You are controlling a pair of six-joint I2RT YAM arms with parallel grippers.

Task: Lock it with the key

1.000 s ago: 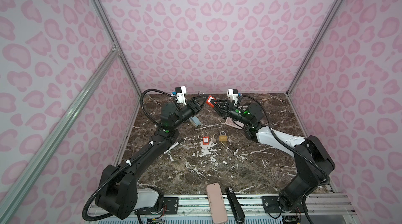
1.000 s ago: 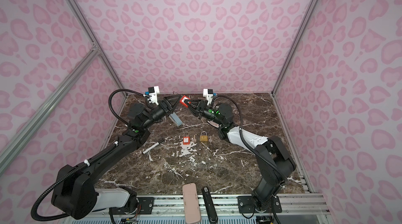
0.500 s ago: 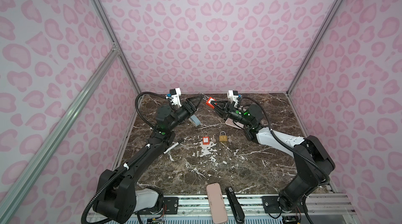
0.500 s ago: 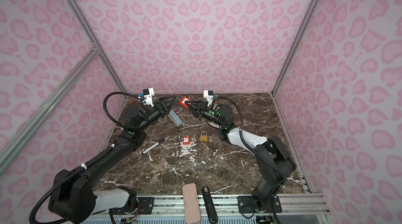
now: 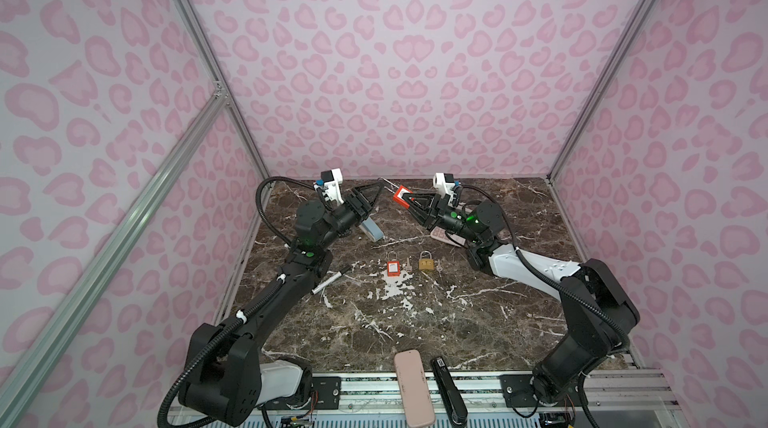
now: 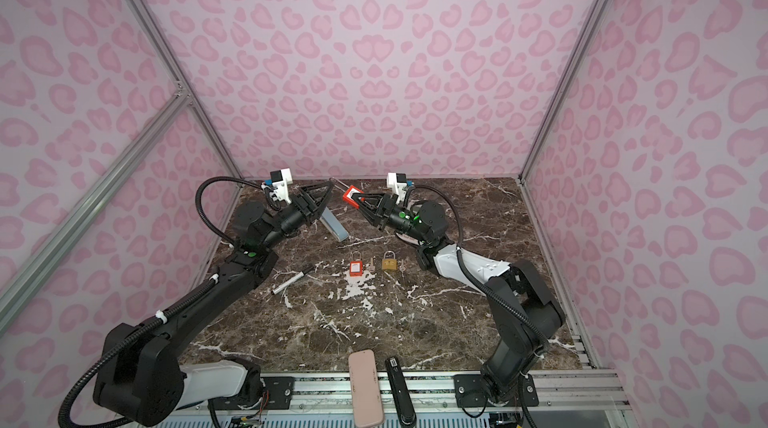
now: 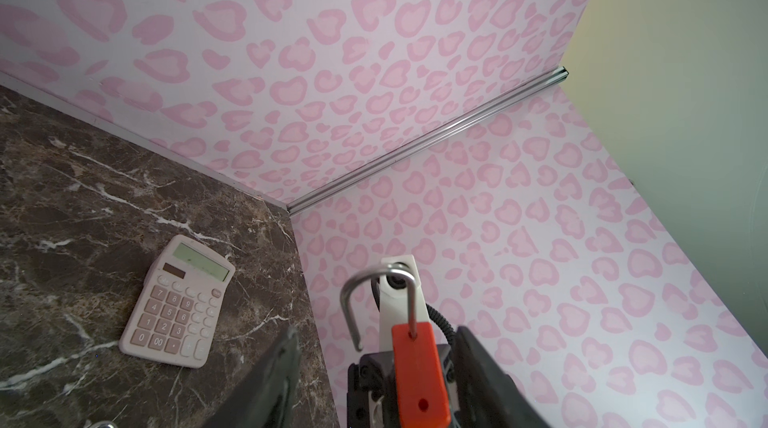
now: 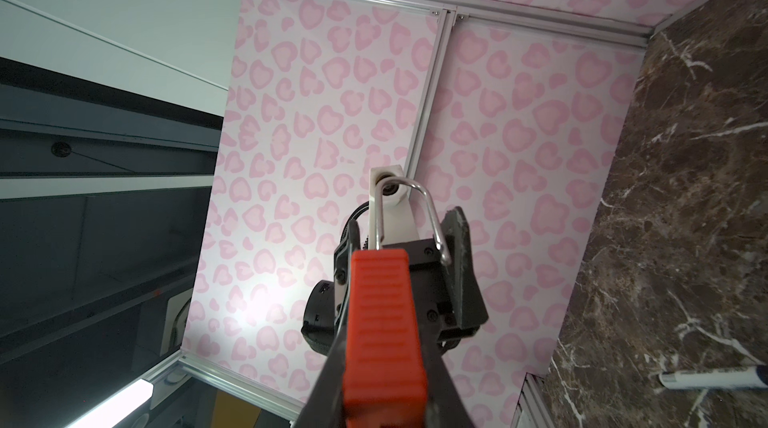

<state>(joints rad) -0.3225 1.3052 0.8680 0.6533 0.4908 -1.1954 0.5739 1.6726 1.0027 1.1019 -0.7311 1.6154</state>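
A red padlock (image 5: 401, 194) (image 6: 351, 196) is held in the air over the back of the table, with my right gripper (image 5: 406, 198) (image 8: 382, 363) shut on its body (image 8: 384, 313). Its steel shackle (image 7: 374, 280) (image 8: 409, 197) stands open, the free end out of the body. My left gripper (image 5: 379, 189) (image 7: 378, 336) is open and faces it, with its fingers (image 7: 274, 380) on either side of the shackle and not gripping it. A second red padlock (image 5: 393, 268) and a brass padlock (image 5: 425, 263) lie mid-table, each with a small key (image 5: 409, 267) (image 5: 439, 267) beside it.
A pink calculator (image 7: 178, 301) (image 5: 449, 236) lies at the back right under the right arm. A blue-grey block (image 5: 371, 230) sits under the left wrist and a marker pen (image 5: 330, 280) by the left arm. A pink case (image 5: 413, 388) and a black bar (image 5: 446, 390) rest at the front edge.
My left arm has drawn back a little to the left, away from the held padlock, and its jaws have widened slightly. The right arm and the padlock have stayed still.
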